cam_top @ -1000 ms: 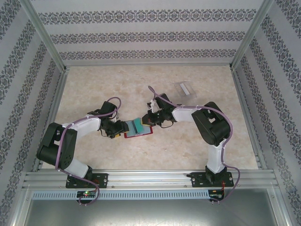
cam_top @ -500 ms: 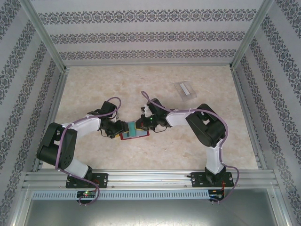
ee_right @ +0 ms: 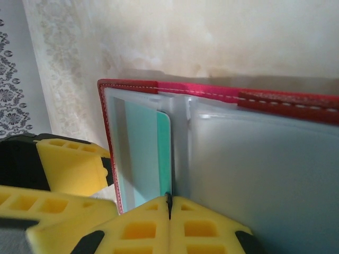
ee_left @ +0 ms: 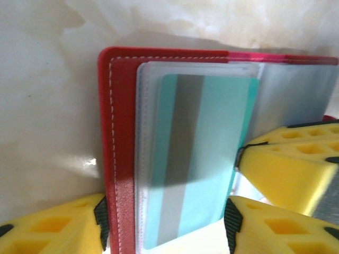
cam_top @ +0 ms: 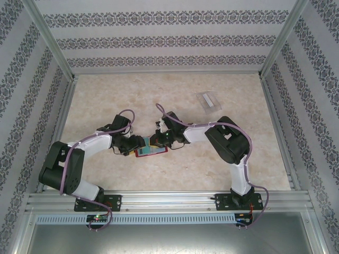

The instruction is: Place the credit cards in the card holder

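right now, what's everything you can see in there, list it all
red fold-over wallet with clear plastic sleeves: 1, red, lying open on the table's middle, between the two end effectors
teal plastic card with a grey stripe: 1 seen, teal, inside a wallet sleeve
clear plastic card holder: 1, transparent with a whitish strip, far right of the table, apart from the wallet
marbled table: 1, beige
patterned wall panels: 3, white and grey, left, back and right
aluminium frame rail: 1, silver, near edge
left end effector: 1, yellow fingers, spread across the wallet's left half
right end effector: 1, yellow fingers, pinched shut at the card's edge
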